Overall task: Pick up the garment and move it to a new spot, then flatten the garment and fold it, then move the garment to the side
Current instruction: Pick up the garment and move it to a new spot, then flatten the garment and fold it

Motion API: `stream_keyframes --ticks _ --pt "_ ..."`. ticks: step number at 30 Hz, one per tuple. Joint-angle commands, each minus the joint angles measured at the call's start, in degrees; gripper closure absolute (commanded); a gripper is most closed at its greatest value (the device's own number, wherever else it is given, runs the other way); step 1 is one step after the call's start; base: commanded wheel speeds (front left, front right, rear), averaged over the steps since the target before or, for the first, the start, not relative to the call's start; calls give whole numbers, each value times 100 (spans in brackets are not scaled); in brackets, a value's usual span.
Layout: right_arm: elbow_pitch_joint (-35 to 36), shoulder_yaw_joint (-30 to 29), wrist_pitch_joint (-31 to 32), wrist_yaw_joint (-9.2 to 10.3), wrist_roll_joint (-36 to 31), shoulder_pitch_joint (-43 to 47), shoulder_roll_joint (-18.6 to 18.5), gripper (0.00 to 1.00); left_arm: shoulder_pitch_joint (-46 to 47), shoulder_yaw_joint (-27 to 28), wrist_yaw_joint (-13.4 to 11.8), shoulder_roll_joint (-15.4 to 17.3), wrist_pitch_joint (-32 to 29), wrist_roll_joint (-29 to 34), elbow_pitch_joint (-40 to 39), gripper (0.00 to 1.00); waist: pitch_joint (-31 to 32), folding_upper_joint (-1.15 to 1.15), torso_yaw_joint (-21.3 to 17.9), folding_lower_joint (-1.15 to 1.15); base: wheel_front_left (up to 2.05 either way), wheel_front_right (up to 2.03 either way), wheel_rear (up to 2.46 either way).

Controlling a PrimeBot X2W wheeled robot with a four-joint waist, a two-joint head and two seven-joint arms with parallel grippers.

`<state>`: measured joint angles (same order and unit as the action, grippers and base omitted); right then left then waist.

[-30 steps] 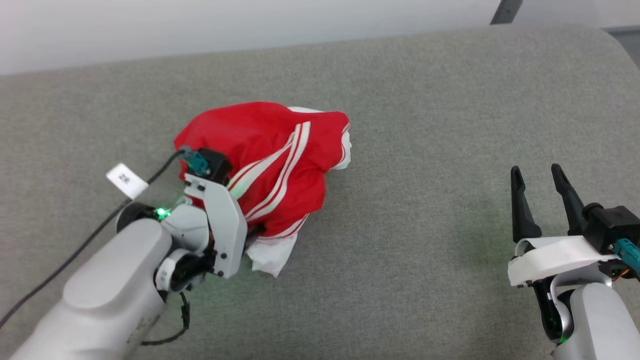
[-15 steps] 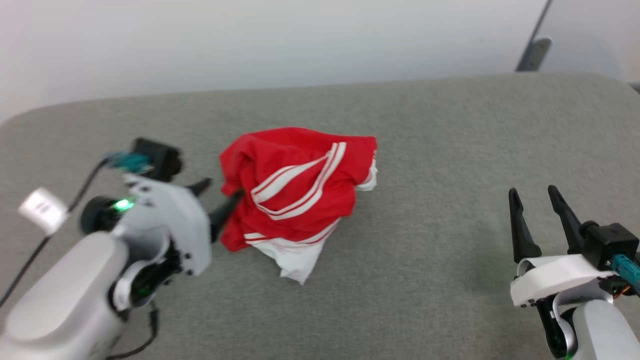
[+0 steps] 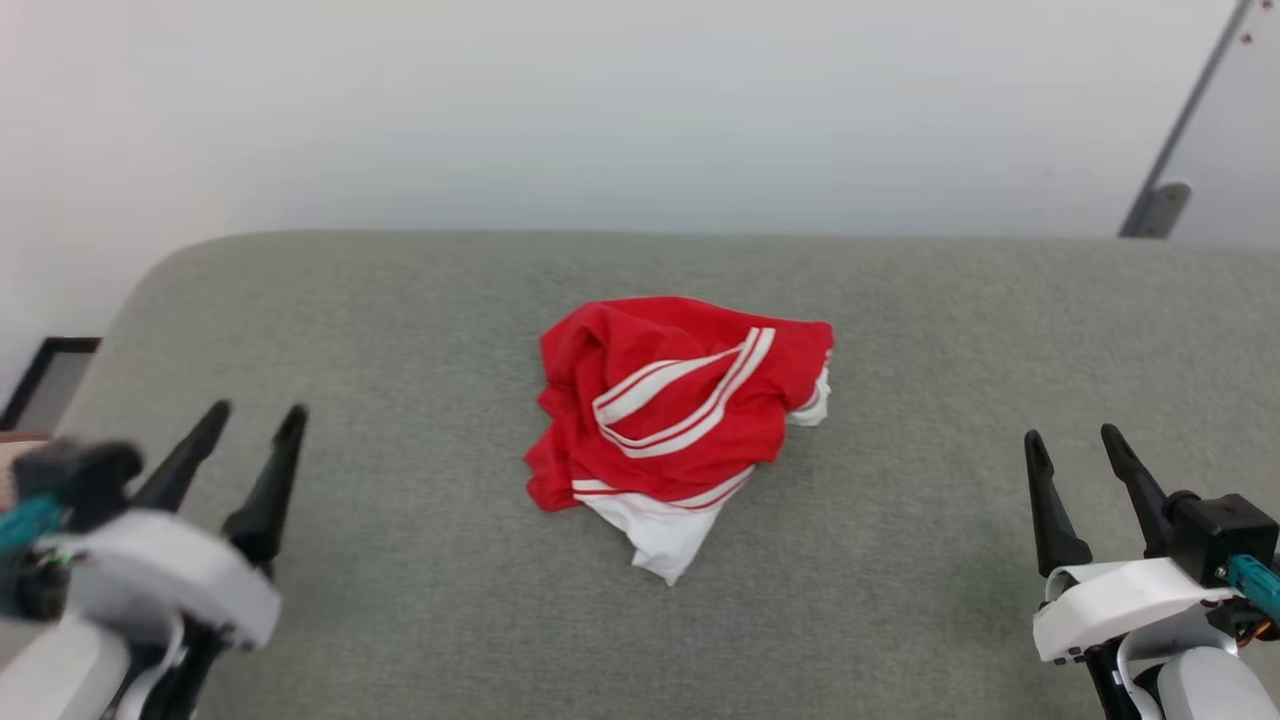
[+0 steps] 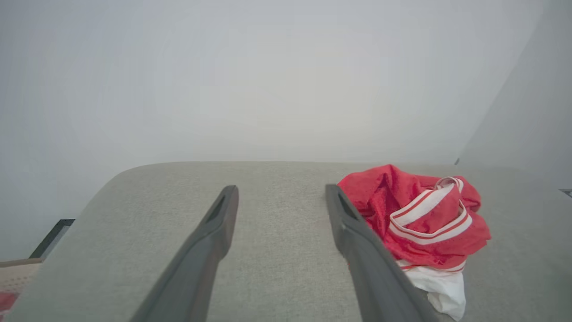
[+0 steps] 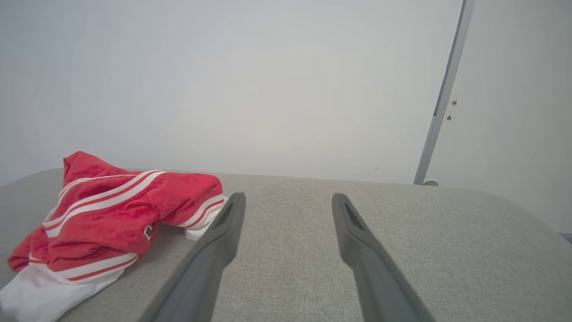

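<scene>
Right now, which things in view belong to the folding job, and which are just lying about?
Job:
garment, crumpled on the grey cushion
left claw and right claw, both open, apart from it

Lying about:
grey pole by the wall
dark frame beyond the cushion's left end

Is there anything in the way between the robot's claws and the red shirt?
Nothing visible is. The red jersey shirt lies crumpled in the middle of the grey cushion. Bare cushion lies between it and the open left gripper on one side and the open right gripper on the other.
</scene>
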<state>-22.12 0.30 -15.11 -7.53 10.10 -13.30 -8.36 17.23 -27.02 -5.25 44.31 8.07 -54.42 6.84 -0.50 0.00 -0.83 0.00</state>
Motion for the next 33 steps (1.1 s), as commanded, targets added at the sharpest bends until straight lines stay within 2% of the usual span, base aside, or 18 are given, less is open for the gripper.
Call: stream_keyframes --ticks 1,7,10,16,21,31,33 --pt "23 -12 -6 8 35 90 -14 0 -258 108 -87 88 197 0 -3 0 149 0 169 0 0 0 0" --pt "37 -53 -6 8 84 215 -68 0 -915 509 -138 237 594 -90 11 0 219 0 334 0 0 0 0" --pt "30 -37 -6 8 101 230 -80 0 -1081 702 -96 208 661 -142 59 0 229 0 365 0 0 0 0" --pt "34 29 -6 8 129 241 -79 0 -1608 1507 134 -54 707 55 219 0 236 0 395 0 0 0 0" --pt "51 64 -6 8 116 266 -58 0 -1821 1839 378 -253 701 144 262 0 231 0 386 0 0 0 0" --pt "25 136 -6 8 149 210 -85 0 -1899 2207 666 -514 702 369 333 0 163 0 355 0 0 0 0" --pt "10 153 -6 8 155 200 -89 0 -1905 2197 726 -567 675 258 333 0 153 0 366 0 0 0 0"
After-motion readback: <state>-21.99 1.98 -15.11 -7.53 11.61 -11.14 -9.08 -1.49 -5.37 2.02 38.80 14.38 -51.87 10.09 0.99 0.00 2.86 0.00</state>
